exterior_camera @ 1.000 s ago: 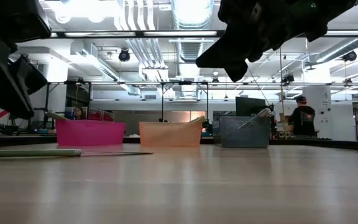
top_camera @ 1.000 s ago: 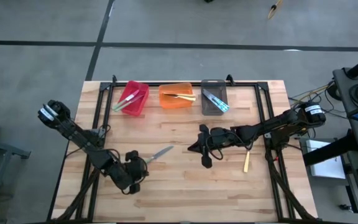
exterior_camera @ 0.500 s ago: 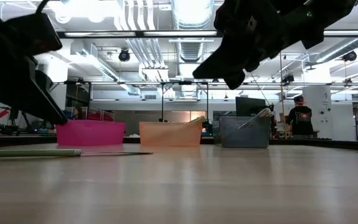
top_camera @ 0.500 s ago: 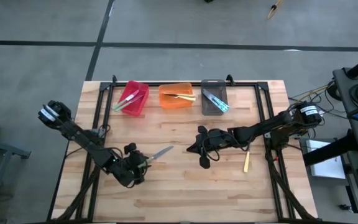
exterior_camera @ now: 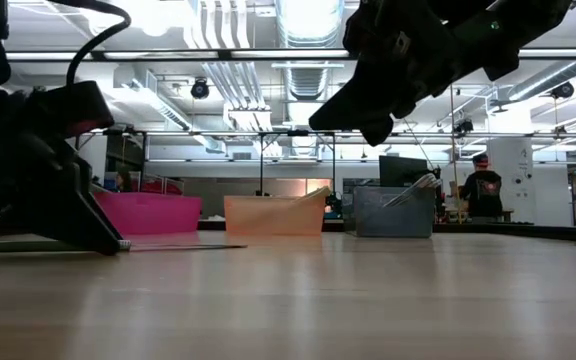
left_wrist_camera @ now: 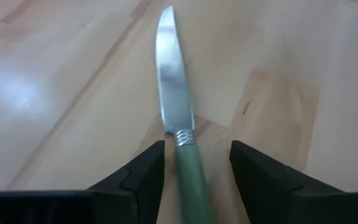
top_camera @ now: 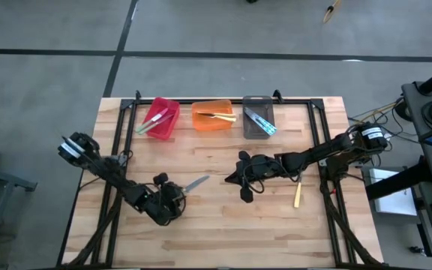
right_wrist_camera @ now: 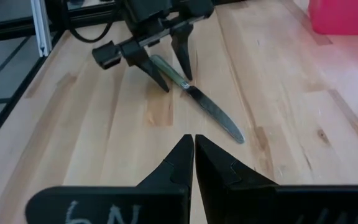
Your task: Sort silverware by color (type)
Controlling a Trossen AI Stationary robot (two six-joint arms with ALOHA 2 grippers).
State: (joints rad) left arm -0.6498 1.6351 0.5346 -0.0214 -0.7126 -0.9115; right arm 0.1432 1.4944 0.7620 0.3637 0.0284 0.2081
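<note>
Left gripper (top_camera: 172, 196) was down at the wooden bench (top_camera: 216, 232), near-left of centre, its jaws part open and straddling the handle of a green-handled knife with a silver metal blade (left_wrist_camera: 178, 134); fingers (left_wrist_camera: 143, 171) stood on either side of the handle, no contact visible in the left wrist view. The knife lay flat on the bench, blade pointing far-right toward the middle. Right gripper (top_camera: 235, 178) hung above the bench centre, jaws pressed together, holding nothing. A pale-yellow-handled utensil (top_camera: 297, 196) lay on the bench at the right, near the right arm. Along the far edge stood a red plastic bin (top_camera: 160, 118), an orange plastic bin (top_camera: 213, 116) and a grey plastic bin (top_camera: 258, 118), each containing utensils. A person (exterior_camera: 484, 190) stood in the room beyond the bench.
</note>
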